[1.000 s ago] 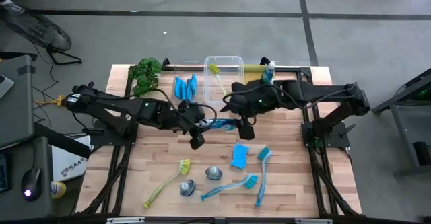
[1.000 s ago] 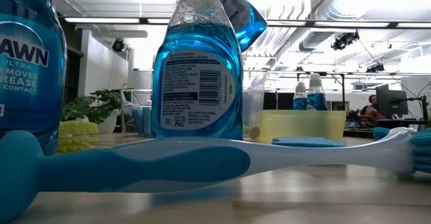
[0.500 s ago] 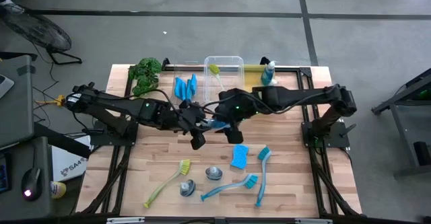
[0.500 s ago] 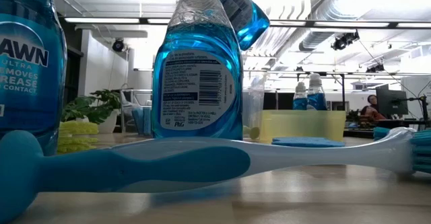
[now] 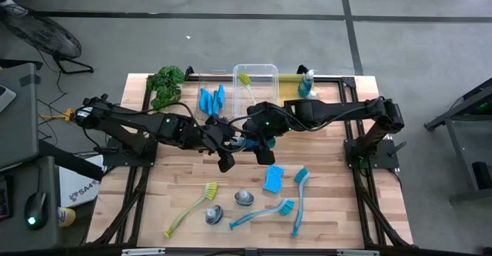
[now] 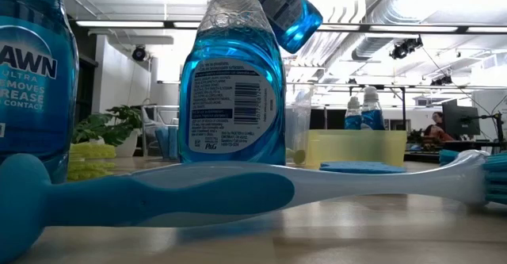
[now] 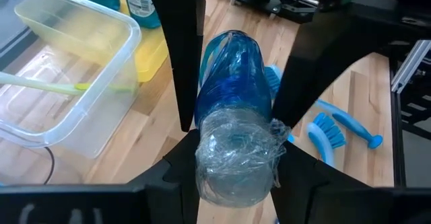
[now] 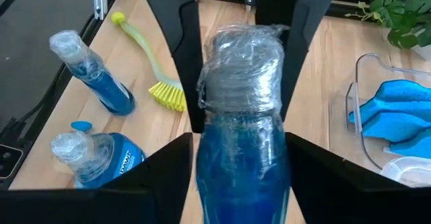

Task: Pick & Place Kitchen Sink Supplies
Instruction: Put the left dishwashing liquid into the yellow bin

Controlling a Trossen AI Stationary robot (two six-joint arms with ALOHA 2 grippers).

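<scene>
Left gripper (image 5: pixel 231 142) is clamped on the capped end of a blue soap bottle (image 7: pixel 232 143), held above the middle of the table (image 5: pixel 330 210). Right gripper (image 5: pixel 257 142) has its fingers (image 8: pixel 168 177) either side of the same bottle's body; can't tell whether they press it. Both arms meet mid-table. Below them on the wood: blue sponge (image 5: pixel 274 178), two blue brushes (image 5: pixel 298 198), two more bottles (image 5: pixel 244 198), a yellow-green brush (image 5: pixel 191 207). At the far edge, a clear bin (image 5: pixel 267 70) with another yellow-green brush, a yellow bin (image 5: pixel 290 80) with two bottles, blue sponges (image 5: pixel 211 100) and a plant (image 5: pixel 165 83).
</scene>
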